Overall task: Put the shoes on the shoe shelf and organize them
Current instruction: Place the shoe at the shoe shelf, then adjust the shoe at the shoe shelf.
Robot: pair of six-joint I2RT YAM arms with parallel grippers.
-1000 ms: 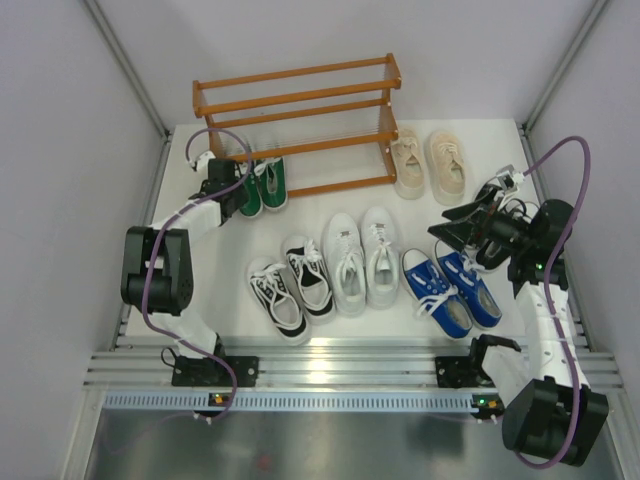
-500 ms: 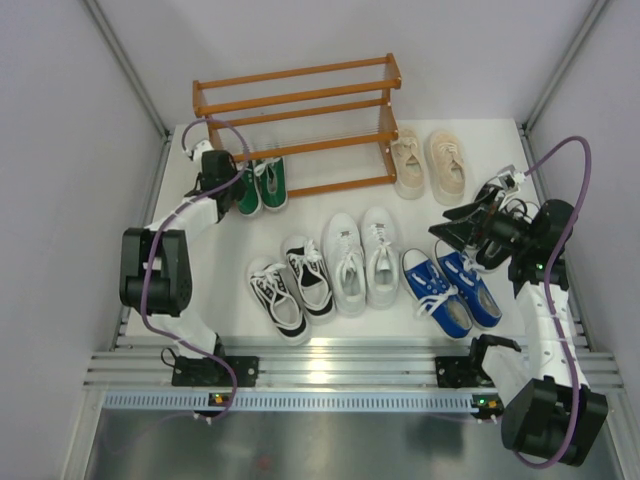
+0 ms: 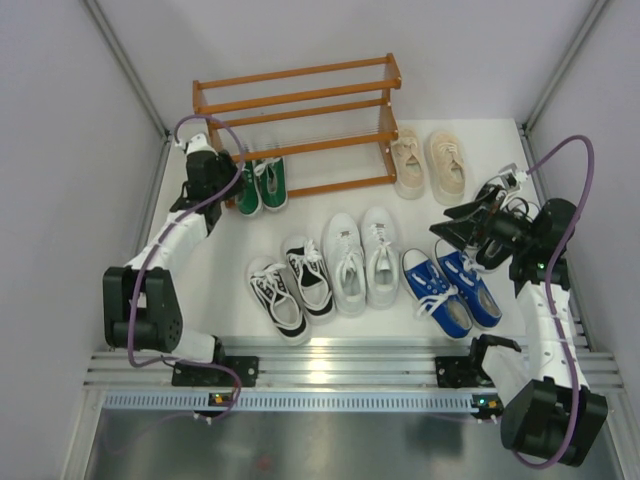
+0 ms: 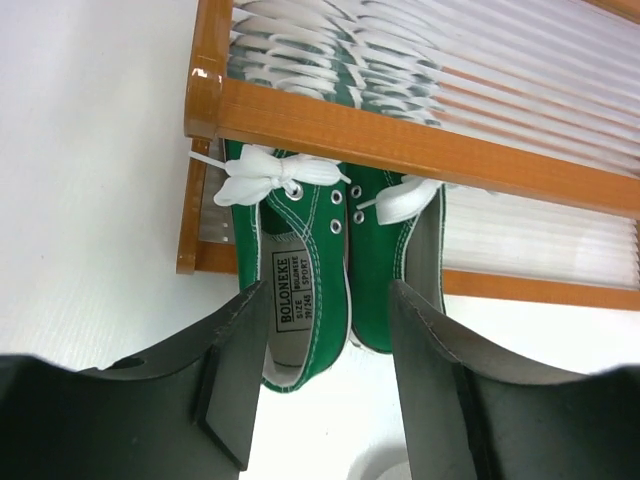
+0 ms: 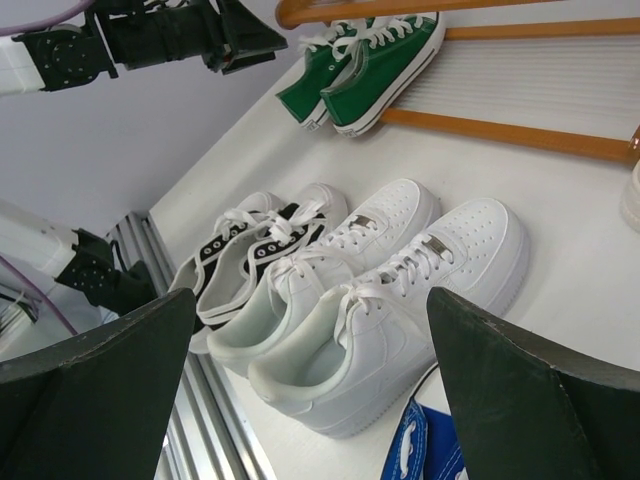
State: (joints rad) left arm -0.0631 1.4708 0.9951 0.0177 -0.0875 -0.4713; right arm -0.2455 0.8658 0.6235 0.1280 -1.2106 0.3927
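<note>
The shoe shelf (image 3: 300, 100) stands at the back of the table. A green pair (image 3: 261, 185) lies on the shelf's lowest tier with its heels out over the bottom rail (image 4: 400, 140). My left gripper (image 3: 230, 172) hovers just behind the pair's heels (image 4: 300, 300), open, with nothing between its fingers (image 4: 235, 340). My right gripper (image 3: 450, 228) hangs wide open and empty above the plain white pair (image 5: 400, 290) and the blue pair (image 3: 452, 288). A black-and-white pair (image 3: 290, 287) lies left of the white one. A beige pair (image 3: 430, 162) rests right of the shelf.
Grey walls close in both sides, and the left wall is close to my left arm. An aluminium rail (image 3: 330, 365) carrying the arm bases runs along the near edge. The upper shelf tiers carry nothing that shows.
My left gripper has opened and risen. The green pair stays on the lowest tier. The right arm has not moved.
</note>
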